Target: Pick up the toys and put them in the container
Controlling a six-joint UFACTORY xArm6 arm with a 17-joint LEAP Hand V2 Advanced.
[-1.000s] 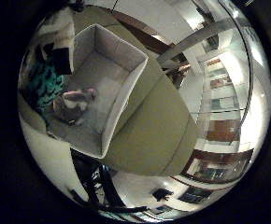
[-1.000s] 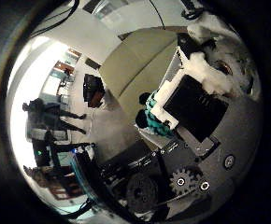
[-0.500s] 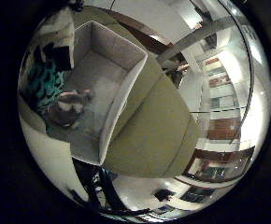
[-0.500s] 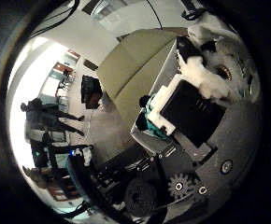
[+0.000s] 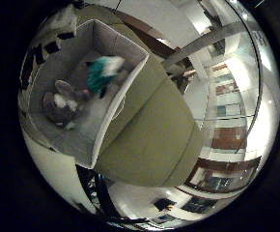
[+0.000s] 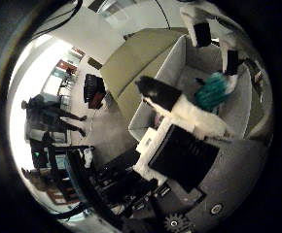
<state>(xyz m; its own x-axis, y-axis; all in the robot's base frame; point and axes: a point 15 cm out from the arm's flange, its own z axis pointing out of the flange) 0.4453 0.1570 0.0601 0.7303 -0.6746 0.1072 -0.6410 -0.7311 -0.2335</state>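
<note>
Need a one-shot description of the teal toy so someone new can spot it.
Find the olive-green table; on it stands an open grey fabric container. Two toys show within its walls. The teal toy is the bright blue-green one with a pale patch, near the middle, while its neighbour, the plush toy, is dull grey and white and lies on the container's floor.

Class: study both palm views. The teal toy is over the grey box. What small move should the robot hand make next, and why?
Probably lift the robot hand up and clear of the grey fabric box. The fuzzy teal toy appears to be free of the fingers and inside the box walls, beside the grey and white plush toy lying on the box floor. Its fingers look spread rather than curled, so the drop seems done.
</note>
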